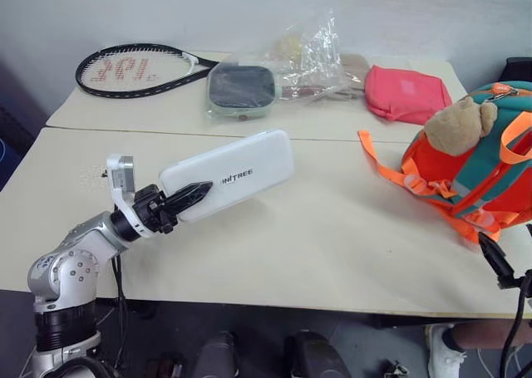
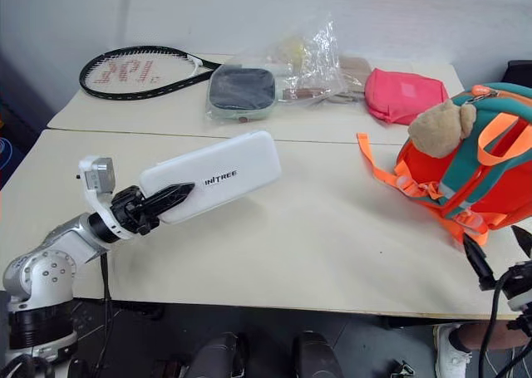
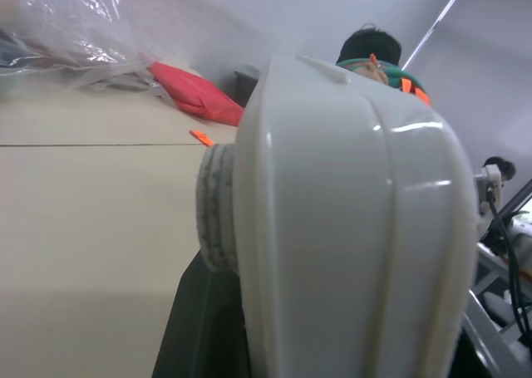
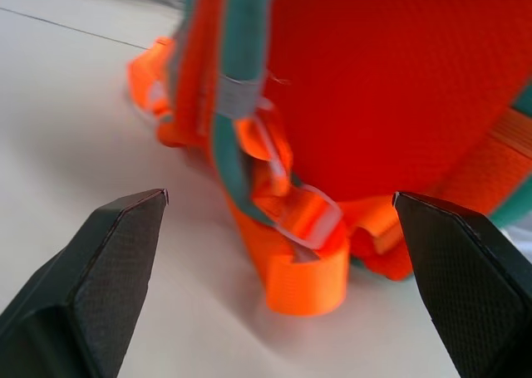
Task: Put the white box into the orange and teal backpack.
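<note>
My left gripper (image 1: 189, 197) is shut on the near end of the white box (image 1: 249, 166), a glossy flat case with dark lettering. It holds the box tilted above the left part of the table. That box (image 3: 349, 228) looms close in the left wrist view. At the table's right end stands the orange and teal backpack (image 1: 478, 174), with a tan teddy bear (image 1: 455, 127) on it and orange straps trailing leftward. My right gripper (image 4: 281, 199) is open, just in front of the backpack's lower straps (image 4: 299, 262), with nothing between its fingers.
A tennis racket (image 1: 137, 69), a dark-topped pale green case (image 1: 241, 90), a crumpled clear plastic bag (image 1: 312, 58) and a pink pouch (image 1: 406, 93) lie along the far side. A seam (image 1: 332, 140) runs across the table (image 1: 332, 245). The front edge is close to both arms.
</note>
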Available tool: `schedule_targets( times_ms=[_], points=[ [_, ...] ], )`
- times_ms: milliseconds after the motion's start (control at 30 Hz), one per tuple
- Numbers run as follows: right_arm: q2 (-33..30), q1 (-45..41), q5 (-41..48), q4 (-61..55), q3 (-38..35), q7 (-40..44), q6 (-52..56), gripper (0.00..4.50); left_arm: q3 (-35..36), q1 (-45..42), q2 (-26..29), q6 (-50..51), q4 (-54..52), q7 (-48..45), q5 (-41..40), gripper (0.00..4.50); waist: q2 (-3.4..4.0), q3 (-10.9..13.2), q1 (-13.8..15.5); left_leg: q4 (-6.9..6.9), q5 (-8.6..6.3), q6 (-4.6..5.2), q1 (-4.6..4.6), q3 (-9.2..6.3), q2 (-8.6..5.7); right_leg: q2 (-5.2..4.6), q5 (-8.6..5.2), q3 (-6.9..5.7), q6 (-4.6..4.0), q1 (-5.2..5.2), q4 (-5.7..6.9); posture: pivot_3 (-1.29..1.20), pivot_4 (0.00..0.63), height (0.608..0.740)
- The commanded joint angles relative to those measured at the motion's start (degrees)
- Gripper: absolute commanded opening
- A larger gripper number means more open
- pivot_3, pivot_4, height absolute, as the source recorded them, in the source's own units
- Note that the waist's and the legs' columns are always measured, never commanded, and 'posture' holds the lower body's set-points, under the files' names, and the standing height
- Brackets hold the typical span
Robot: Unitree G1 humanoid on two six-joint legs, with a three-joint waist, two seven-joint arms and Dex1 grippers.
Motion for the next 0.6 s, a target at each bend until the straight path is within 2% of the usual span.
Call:
schedule_targets(
  times_ms=[33, 133, 267, 333, 433, 600],
  points=[
    [-4.6, -8.5, 0.9, 2.3, 2.7, 1.0, 0.2, 4.48, 1.9, 1.2, 1.2, -2.6, -1.1, -1.4, -1.0, 1.22, 0.06, 0.0, -0.6, 0.02, 0.0, 0.02, 0.03, 0.09, 0.0, 0.0, 0.0, 0.08, 0.01, -0.02, 0.06, 0.0, 0.15, 0.74],
    [-6.6, -17.3, 1.5, 7.9, 7.2, 3.5, 2.9, 4.48, 3.9, 1.7, 0.6, -1.9, -1.0, 0.2, -3.9, 1.22, 0.05, 0.0, -0.6, 0.0, 0.02, 0.02, 0.04, 0.01, 0.04, 0.03, 0.0, 0.02, 0.01, -0.05, 0.11, 0.0, 0.15, 0.74],
    [-8.6, -26.4, 0.0, 16.2, 12.6, 7.2, 4.7, 4.48, 9.2, 0.7, -0.4, 2.4, -1.5, 7.1, -13.5, 1.22, 0.04, 0.0, -0.4, 0.09, 0.02, 0.03, -0.09, -0.02, 0.06, 0.02, 0.0, -0.01, 0.01, -0.14, 0.13, 0.0, 0.15, 0.74],
    [-9.1, -29.7, -1.1, 19.9, 14.0, 8.0, 3.4, 4.1, 10.5, 1.0, 0.1, 2.3, -2.4, 9.0, -14.7, 1.22, 0.04, 0.0, 0.0, 0.14, 0.02, 0.04, -0.2, -0.11, 0.05, 0.01, 0.0, -0.09, 0.02, -0.18, 0.12, 0.0, 0.15, 0.74],
    [-8.7, -32.9, 0.0, 21.6, 15.0, 10.1, 4.1, 3.27, 12.1, 1.9, 0.3, 2.4, -3.7, 12.0, -16.6, 1.22, 0.04, 0.0, 0.4, 0.28, -0.02, 0.11, -0.26, -0.1, 0.03, -0.02, 0.01, -0.09, 0.03, -0.17, 0.1, 0.0, 0.15, 0.74],
    [-6.5, -35.4, 1.0, 18.3, 19.9, 15.9, 5.6, 1.61, 13.8, 3.0, -0.6, 1.5, -4.7, 16.9, -19.0, 1.22, 0.04, 0.0, 0.4, 0.38, -0.05, 0.16, -0.27, -0.1, 0.04, -0.04, 0.03, -0.09, 0.06, -0.12, 0.08, 0.0, 0.15, 0.74]
  ],
)
